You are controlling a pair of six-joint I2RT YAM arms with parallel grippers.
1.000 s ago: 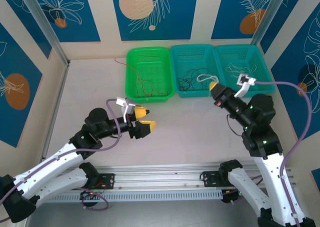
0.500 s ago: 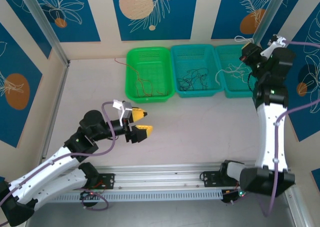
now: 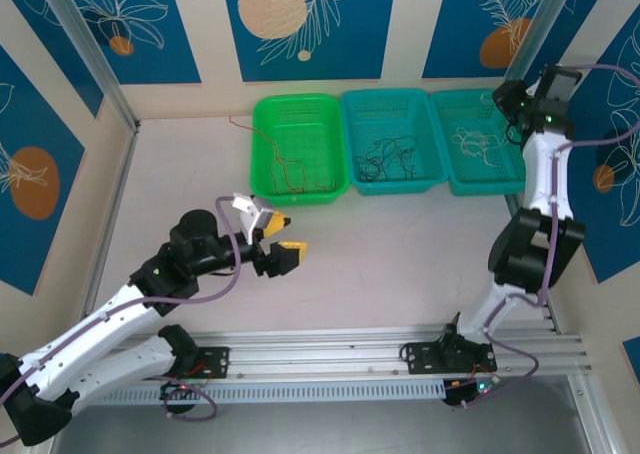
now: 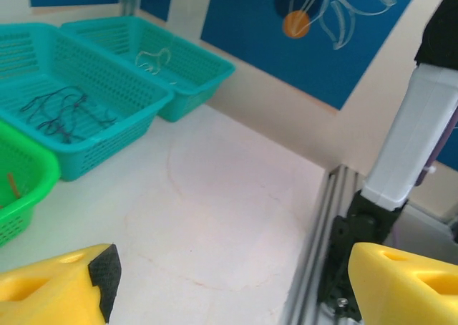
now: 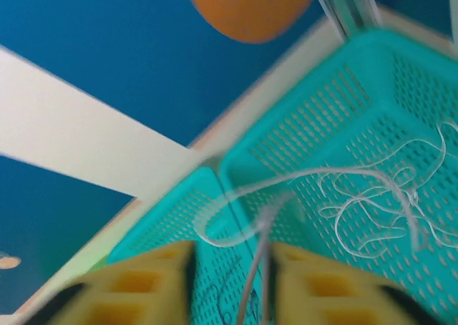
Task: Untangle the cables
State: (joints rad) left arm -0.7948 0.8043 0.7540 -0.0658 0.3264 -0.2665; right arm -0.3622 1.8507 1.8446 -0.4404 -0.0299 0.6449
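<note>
Blue wall panels [image 3: 140, 24] with white leaf outlines and orange discs close in the pale table [image 3: 170, 164] on its left, far and right sides. A metal post [image 3: 88, 49] stands at the far left corner. From the left edge across to the baskets the table offers open room. The left gripper [image 3: 287, 234] hangs high over the middle, towards the near edge, with its yellow fingers wide apart and holding nothing. Along the far edge three baskets sit touching side by side. The green basket [image 3: 300, 100] holds the red-orange cables [image 3: 292, 172], with one strand trailing over its left rim onto the table. The middle teal basket [image 3: 386, 94] holds the black cables [image 3: 386, 159]. The right teal basket [image 3: 462, 95], in the far right corner, holds the whitish cables [image 3: 475, 142]. The right gripper [image 3: 505, 97] is raised above that basket's far right corner, close to the right wall. Its fingers stand a little apart, and a whitish strand [image 5: 322, 173] runs from between them toward the pile; blur hides whether it touches either pad. A metal rail [image 3: 320, 346] lines the near edge.
</note>
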